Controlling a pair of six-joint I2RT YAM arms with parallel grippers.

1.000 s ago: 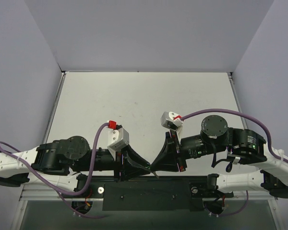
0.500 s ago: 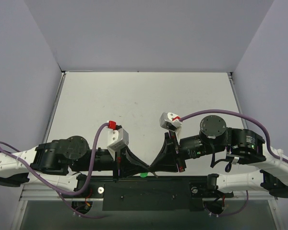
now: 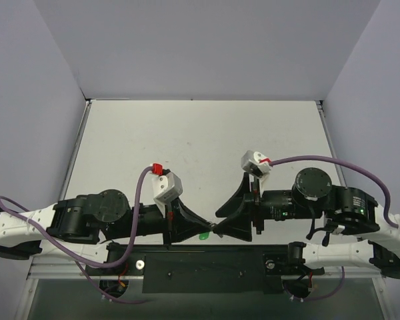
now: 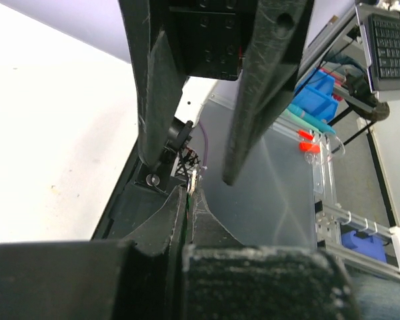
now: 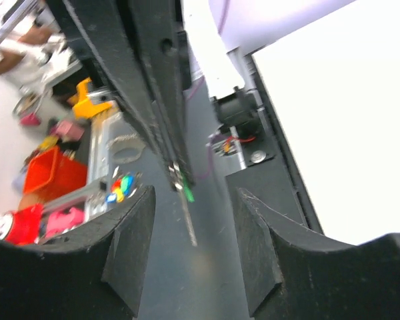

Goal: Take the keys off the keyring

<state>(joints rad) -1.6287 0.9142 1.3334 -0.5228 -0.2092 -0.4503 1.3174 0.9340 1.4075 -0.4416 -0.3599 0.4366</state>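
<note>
My left gripper (image 3: 209,231) is shut on the bright green keyring (image 3: 203,235), near the table's front edge. In the left wrist view the keyring (image 4: 185,202) is a thin green sliver between the closed fingers, and the silver key (image 4: 195,179) pokes out past the tips. In the right wrist view the keyring (image 5: 188,194) and the thin key (image 5: 190,223) hang from the left gripper's fingertips. My right gripper (image 5: 195,195) is open, with one finger on each side of the key, not touching it. It faces the left gripper in the top view (image 3: 218,223).
The black base rail (image 3: 207,267) runs along the near edge just below both grippers. The white table (image 3: 200,140) stretches away behind them, with grey walls on three sides. Off the table lie coloured bins (image 5: 47,177) and a blue crate (image 4: 318,90).
The right arm has drawn back to the right, its gripper now open around the key. The left gripper has shifted slightly towards the table's far edge with the green keyring, which now shows from above.
</note>
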